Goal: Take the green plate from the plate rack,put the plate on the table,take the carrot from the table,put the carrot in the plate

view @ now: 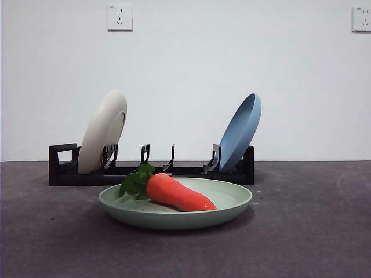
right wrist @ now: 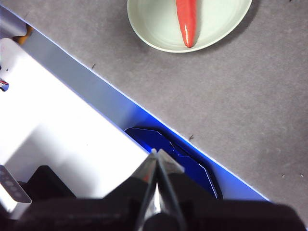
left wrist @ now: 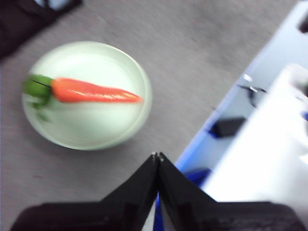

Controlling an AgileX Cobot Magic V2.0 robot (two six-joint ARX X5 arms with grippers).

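The carrot (view: 177, 193) lies in the green plate (view: 232, 204) on the surface (view: 313, 231), before the rack (view: 64, 168). Left hand (left wrist: 157, 155) and right hand (right wrist: 155, 152) are both closed, empty.

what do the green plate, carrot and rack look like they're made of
Green plate: probably matte plastic or melamine; even sage colour, no sharp glare.
Carrot: a toy, likely smooth plastic or rubber; bright highlight streak along its glossy orange body.
Plate rack: seems moulded black plastic; blocky handle, slotted dividers.

Plain white wall (view: 185, 75) behind, two power sockets (view: 120, 17) high up
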